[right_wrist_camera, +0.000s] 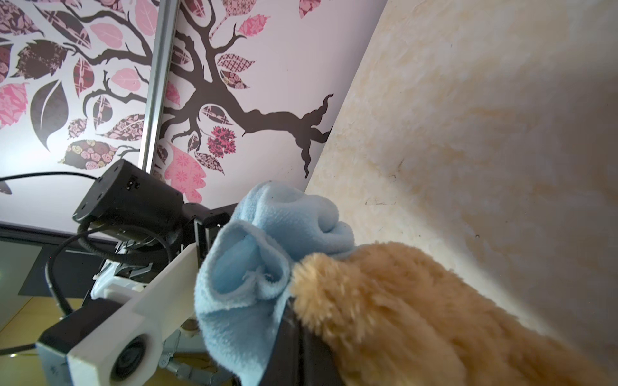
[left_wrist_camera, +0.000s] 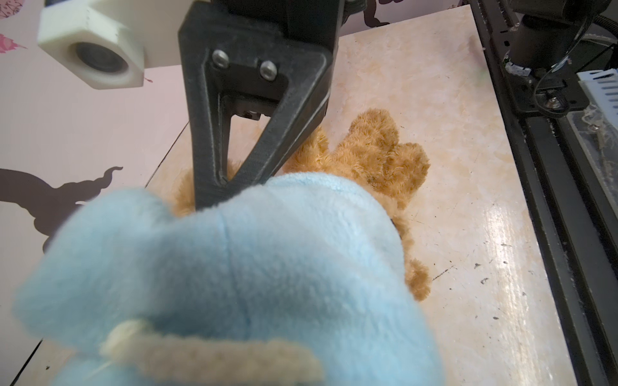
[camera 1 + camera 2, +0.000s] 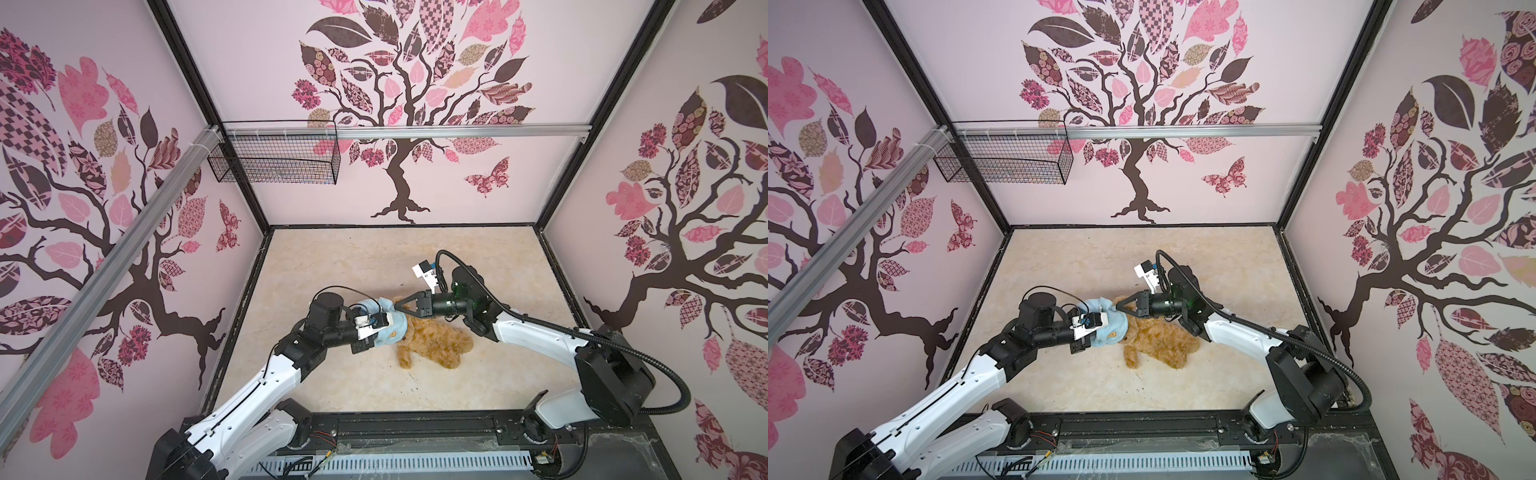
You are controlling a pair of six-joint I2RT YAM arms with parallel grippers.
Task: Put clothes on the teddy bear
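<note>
Pink tree-patterned walls [image 3: 291, 199] surround a beige marbled floor [image 3: 353, 266].

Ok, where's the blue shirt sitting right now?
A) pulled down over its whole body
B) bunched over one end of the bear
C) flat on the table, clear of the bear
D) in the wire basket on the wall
B: in a top view the light-blue shirt covers only one end of the teddy bear, the rest of its fur bare, with the right tool at the shirt's edge.

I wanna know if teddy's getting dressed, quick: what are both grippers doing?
Left gripper: jaws shut, holding the blue shirt.
Right gripper: jaws shut, pinching the blue shirt's edge by the teddy bear.
</note>
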